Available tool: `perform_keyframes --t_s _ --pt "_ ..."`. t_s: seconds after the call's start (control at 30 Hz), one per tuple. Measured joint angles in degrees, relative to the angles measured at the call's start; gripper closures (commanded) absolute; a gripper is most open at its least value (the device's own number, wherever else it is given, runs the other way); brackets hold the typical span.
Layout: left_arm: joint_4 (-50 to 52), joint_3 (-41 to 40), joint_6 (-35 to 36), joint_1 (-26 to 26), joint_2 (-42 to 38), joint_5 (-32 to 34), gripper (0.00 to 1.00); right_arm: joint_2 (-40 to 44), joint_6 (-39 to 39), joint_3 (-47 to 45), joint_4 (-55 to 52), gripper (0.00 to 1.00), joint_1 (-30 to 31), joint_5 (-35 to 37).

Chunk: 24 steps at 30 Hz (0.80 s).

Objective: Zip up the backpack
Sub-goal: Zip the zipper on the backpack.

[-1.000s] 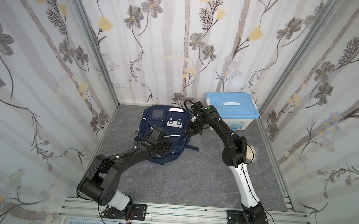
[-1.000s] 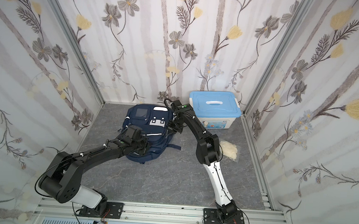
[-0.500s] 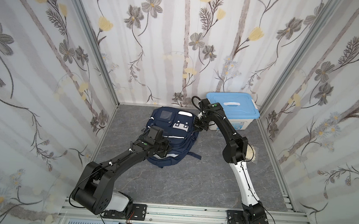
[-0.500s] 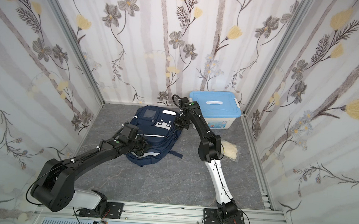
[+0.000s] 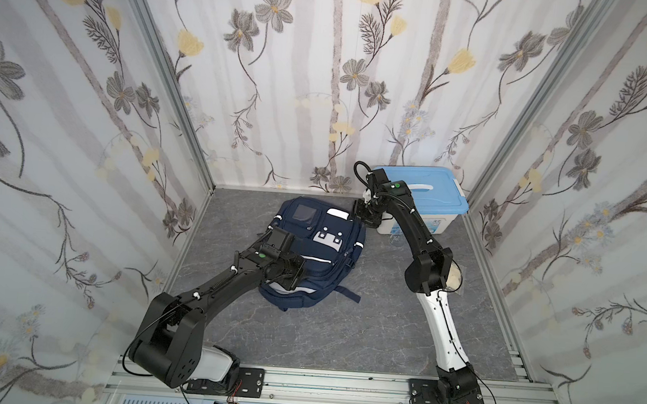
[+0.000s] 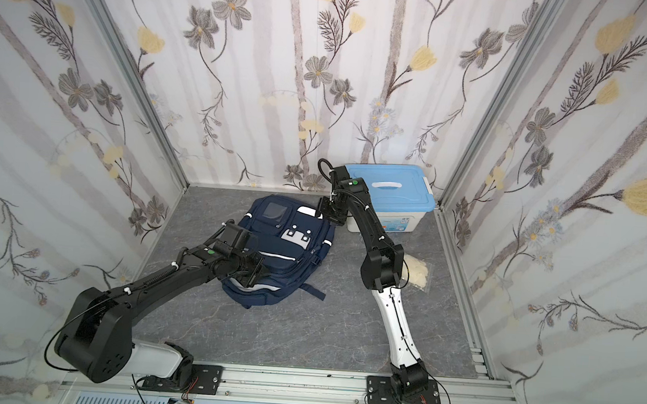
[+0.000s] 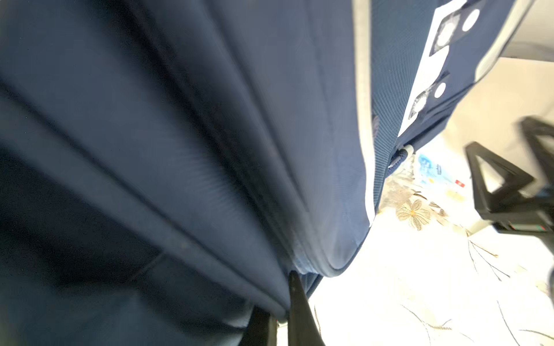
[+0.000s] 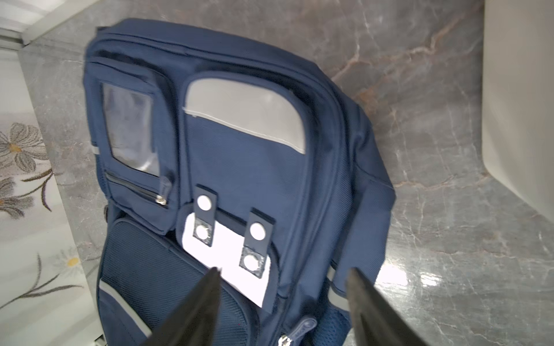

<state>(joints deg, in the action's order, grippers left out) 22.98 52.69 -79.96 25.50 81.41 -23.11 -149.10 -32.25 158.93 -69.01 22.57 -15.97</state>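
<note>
My left gripper [image 7: 278, 305] pinched tight on a fold of the backpack [image 5: 322, 249], backpack flat on the grey table [image 5: 363, 330] beside the blue-lidded box [image 5: 432, 187], my right gripper [image 8: 283, 271] spread wide above it, holding nothing, box label [image 5: 431, 225] too small for me to read.

The navy backpack [image 8: 239, 167] lies flat on the grey marbled floor [image 8: 434, 209], front side facing the camera. On its front there is a clear window pocket [image 8: 129, 131], and just beside it a grey patch [image 8: 245, 110]. A small zipper pull [image 8: 162, 199] sits under the window. Two dark tabs with white snaps [image 8: 204, 220] reach onto a white patch [image 8: 227, 254]. The right gripper [image 8: 284, 271] hangs above the backpack, its two dark fingers [image 8: 192, 311] spread wide, with nothing between them. A white box [image 8: 521, 104] stands near the backpack, apart from it.
</note>
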Motion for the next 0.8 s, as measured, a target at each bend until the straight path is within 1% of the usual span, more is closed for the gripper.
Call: perform_keyframes --t_s 0.07,0.13,0.23,0.37,0.47,0.5,0.57,0.6,0.63,0.67,0.7,0.73,0.8 --pt "-0.5 2.25 -0.52 -0.02 1.99 -0.28 1.0 2.49 1.51 -0.59 0.87 0.0 1.11 -0.42" --pt "-2.25 4.81 -1.11 -0.07 4.48 -0.28 1.0 6.95 1.92 -2.97 1.68 0.01 2.14 -1.81" --pt "-3.52 9.84 -1.88 -0.11 8.33 -0.26 1.0 14.82 1.84 -10.32 3.13 0.07 3.04 -3.72" --pt "-6.8 13.27 -3.37 0.04 9.94 1.07 1.0 21.44 0.11 -20.5 4.0 0.04 6.05 -4.13" --pt "-9.55 12.74 -6.05 0.28 9.94 3.61 1.0 29.53 -3.21 -34.45 7.28 0.06 7.15 -3.85" --pt "-10.14 12.76 -7.08 0.46 10.45 4.26 1.0 33.46 -5.33 -40.87 9.73 0.07 6.54 -3.3" --pt "-11.19 14.49 -8.7 1.05 12.92 4.9 1.0 41.66 -10.4 -55.56 17.94 0.08 5.22 -2.75" --pt "-11.74 16.35 -9.03 1.62 14.99 5.11 0.97 45.38 -13.68 -62.97 22.25 0.08 4.81 -2.34" --pt "-12.33 18.56 -9.44 2.29 17.18 5.01 0.84 48.22 -17.14 -70.1 27.1 0.08 4.85 -2.38" --pt "-12.92 20.13 -9.81 2.82 18.6 4.98 0.76 49.77 -20.13 -75.41 31.21 0.08 5.22 -2.58" --pt "-13.97 21.49 -9.97 3.43 19.96 4.68 0.71 50.21 -23.15 -79.45 34.58 0.09 5.7 -3.06" --pt "-15.1 22.14 -10.1 3.98 20.7 3.69 0.64 49.9 -25.51 -81.72 37.18 0.1 6.27 -3.39" --pt "-16.06 22.03 -10.14 4.7 20.9 1.79 0.57 48.43 -28.39 -82.31 41.03 0.1 7.43 -3.74"
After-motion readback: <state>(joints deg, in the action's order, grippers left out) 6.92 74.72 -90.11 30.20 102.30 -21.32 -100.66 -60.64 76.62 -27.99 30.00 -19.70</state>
